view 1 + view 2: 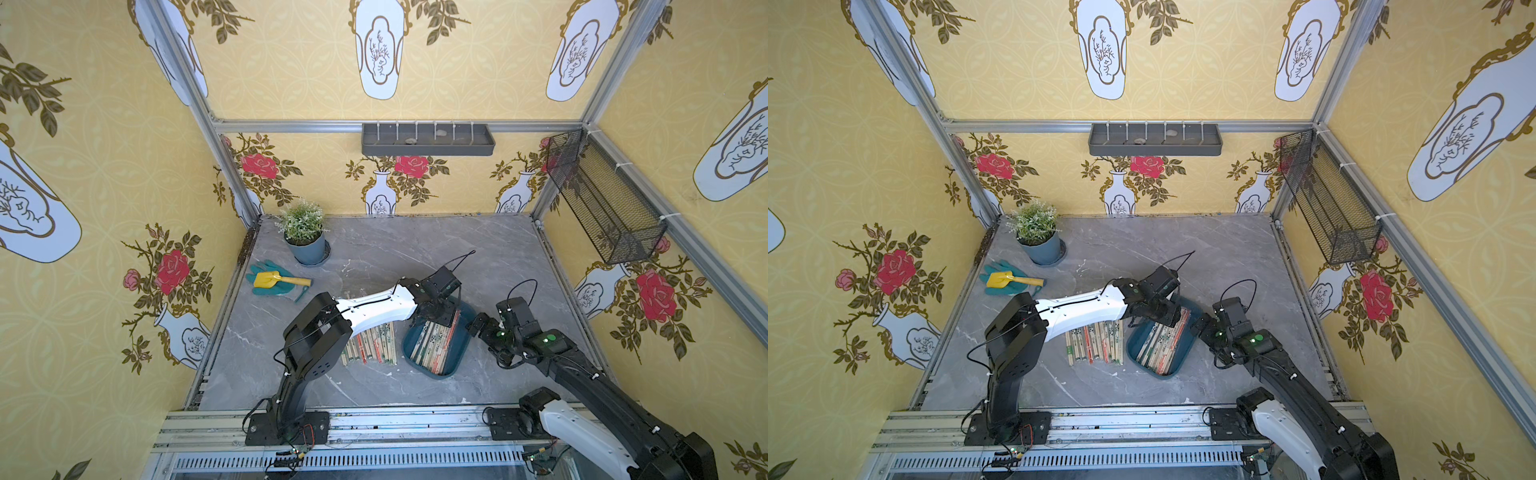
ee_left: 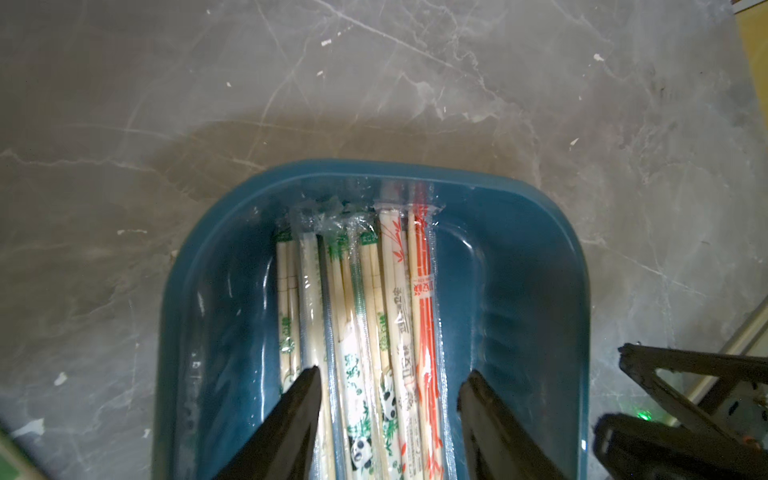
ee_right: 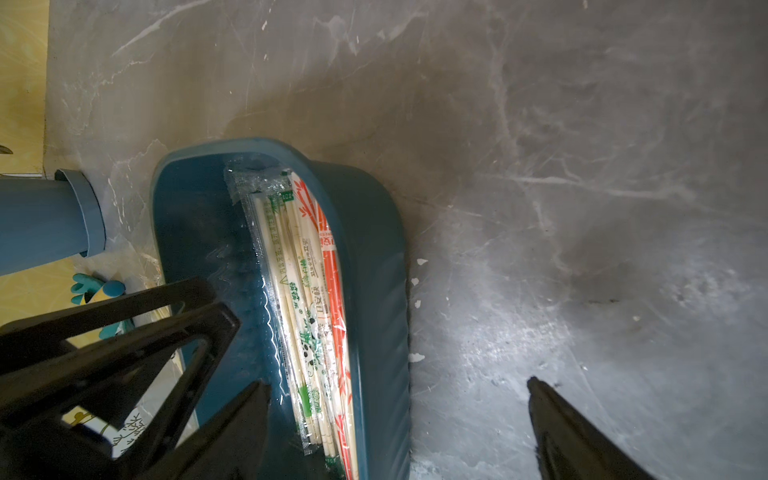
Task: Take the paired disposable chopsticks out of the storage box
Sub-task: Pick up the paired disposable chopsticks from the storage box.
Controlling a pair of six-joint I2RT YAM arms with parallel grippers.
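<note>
The storage box (image 1: pixel 458 356) (image 1: pixel 1183 354), a shallow teal tray, lies right of the table's middle. Several paired disposable chopsticks (image 1: pixel 434 345) (image 2: pixel 365 299) (image 3: pixel 303 282) in clear printed sleeves lie lengthwise inside it. More chopstick pairs (image 1: pixel 372 343) (image 1: pixel 1096 340) lie in a row on the table left of the box. My left gripper (image 2: pixel 392 370) (image 1: pixel 436 318) is open low over the box's far half, its fingers either side of several sleeves. My right gripper (image 3: pixel 397 380) (image 1: pixel 473 322) is open wide across the box's right wall (image 3: pixel 374 270), with one finger inside and the other over the table.
A potted plant (image 1: pixel 305 237) stands at the back left, with teal gloves and a yellow trowel (image 1: pixel 272 280) in front of it. A grey divided shelf (image 1: pixel 428 139) hangs on the back wall and a black mesh basket (image 1: pixel 602 199) on the right wall.
</note>
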